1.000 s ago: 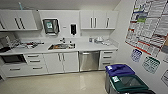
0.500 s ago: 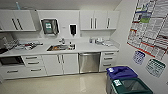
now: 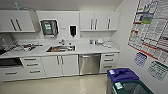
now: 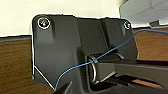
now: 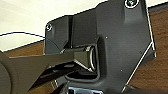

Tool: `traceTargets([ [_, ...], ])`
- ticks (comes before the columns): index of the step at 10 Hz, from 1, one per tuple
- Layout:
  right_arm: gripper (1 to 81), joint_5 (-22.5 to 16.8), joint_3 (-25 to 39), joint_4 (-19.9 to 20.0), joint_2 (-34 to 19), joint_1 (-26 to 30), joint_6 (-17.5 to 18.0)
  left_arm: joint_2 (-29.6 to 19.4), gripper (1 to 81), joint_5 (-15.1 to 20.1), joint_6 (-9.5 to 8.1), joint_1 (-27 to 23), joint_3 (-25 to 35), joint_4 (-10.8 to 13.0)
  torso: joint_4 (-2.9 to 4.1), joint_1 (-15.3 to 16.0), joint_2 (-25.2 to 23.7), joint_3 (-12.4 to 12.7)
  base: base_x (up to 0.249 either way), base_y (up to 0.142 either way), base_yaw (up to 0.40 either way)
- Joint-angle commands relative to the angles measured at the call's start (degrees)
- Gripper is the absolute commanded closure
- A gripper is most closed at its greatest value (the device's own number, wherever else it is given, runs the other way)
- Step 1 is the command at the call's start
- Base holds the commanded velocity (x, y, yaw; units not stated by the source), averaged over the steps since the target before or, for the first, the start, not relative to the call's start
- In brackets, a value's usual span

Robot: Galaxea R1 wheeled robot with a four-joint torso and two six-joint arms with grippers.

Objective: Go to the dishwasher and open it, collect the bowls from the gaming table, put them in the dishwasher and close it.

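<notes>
Head view looks into a small kitchen with a long white counter [image 3: 82, 50] running along the far wall. White wall cupboards with dark bar handles [image 3: 98, 21] hang above it, up at about one o'clock. On the right wall, at about three o'clock, is a big sheet of colourful posters [image 3: 152, 27]. Under the counter, just to the right of the middle, sits the dishwasher with its shiny brushed-steel front and one steel bar handle [image 3: 89, 63]. Its door is shut. White cupboard doors [image 3: 60, 65] stand on its left side and white drawers [image 3: 108, 62] on its right. Down at five o'clock are a bin with a purple lid [image 3: 121, 75] and a bin with a green rim [image 3: 131, 88], close to the robot. A steel sink set into the counter [image 3: 60, 48] is at about eleven o'clock from the dishwasher.

I think the robot is on the first step, going to the dishwasher, which is some way off across the pale floor [image 3: 62, 86]. It needs to get close, facing the door, steering past the bins, before an arm can reach the bar handle.

Both wrist views show dark robot parts over brown wood and a pale wall. I cannot tell if either hand is open or closed.
</notes>
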Motion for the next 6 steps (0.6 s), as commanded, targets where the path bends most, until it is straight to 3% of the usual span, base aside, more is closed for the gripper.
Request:
traceTargets([
  [1,1.0,-3.4,0.8,-0.7,-0.9,1.9,-0.3,-0.7,1.0,3.3,0.22,-2.1,0.7,0.6,0.00,0.0,0.0,0.0,0.094,0.000,0.000],
  [6,1.0,-3.4,0.8,-0.7,-0.9,2.1,-0.3,-0.6,1.0,3.3,0.13,-2.0,0.7,0.6,0.00,0.0,0.0,0.0,0.095,0.000,0.000],
])
